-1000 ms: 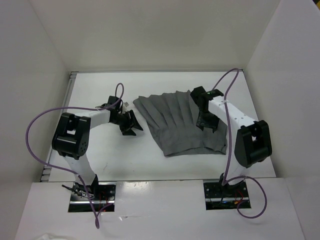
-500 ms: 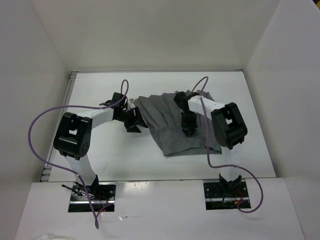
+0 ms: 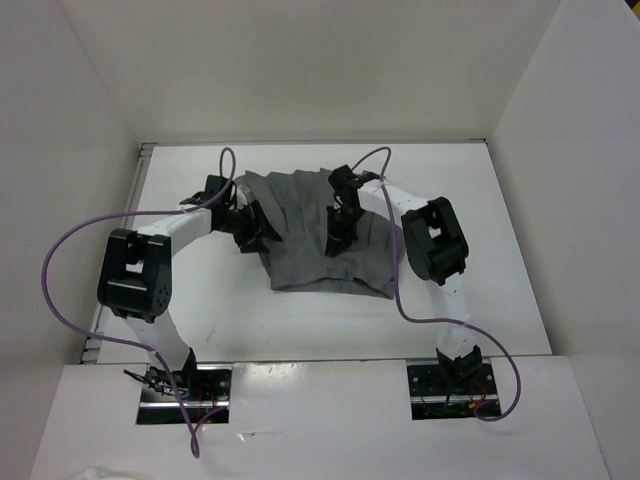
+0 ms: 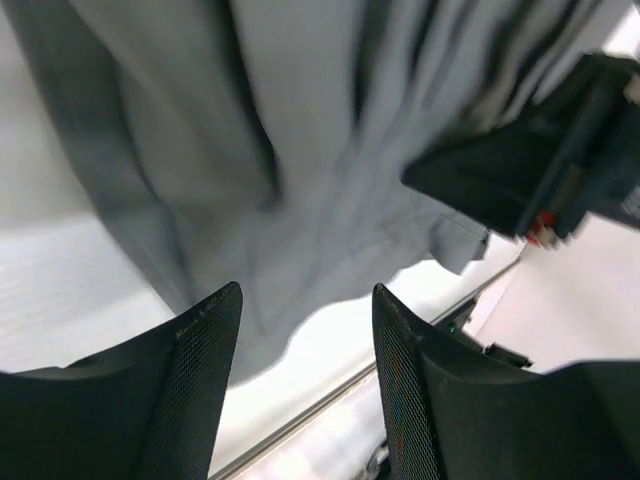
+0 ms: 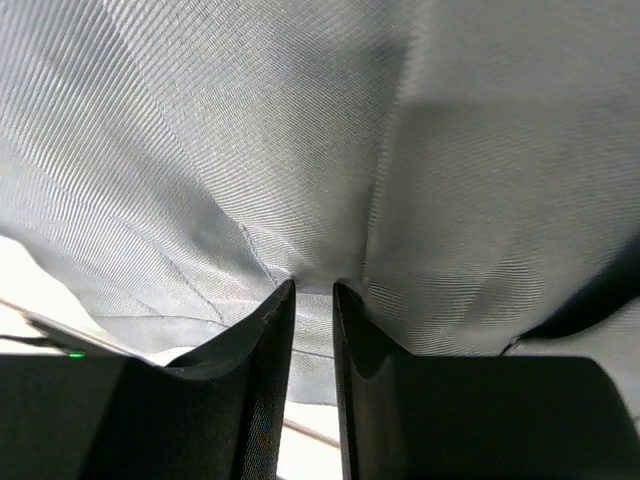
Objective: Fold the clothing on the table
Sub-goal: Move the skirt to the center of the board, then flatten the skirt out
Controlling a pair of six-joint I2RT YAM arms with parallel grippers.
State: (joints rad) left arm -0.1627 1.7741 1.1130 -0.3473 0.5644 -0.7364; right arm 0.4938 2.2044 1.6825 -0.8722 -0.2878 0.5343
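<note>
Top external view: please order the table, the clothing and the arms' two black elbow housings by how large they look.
Largest: the table.
Then the clothing.
Smallest: the left elbow housing and the right elbow housing, which look about alike.

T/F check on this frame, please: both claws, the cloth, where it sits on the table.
1. The right claw pinches the cloth. True.
2. The left claw is shut. False: its jaws stand apart, at the cloth's left edge.
3. The cloth is grey. True.
4. The cloth hangs over the table edge. False: it sits well inside the tabletop.
</note>
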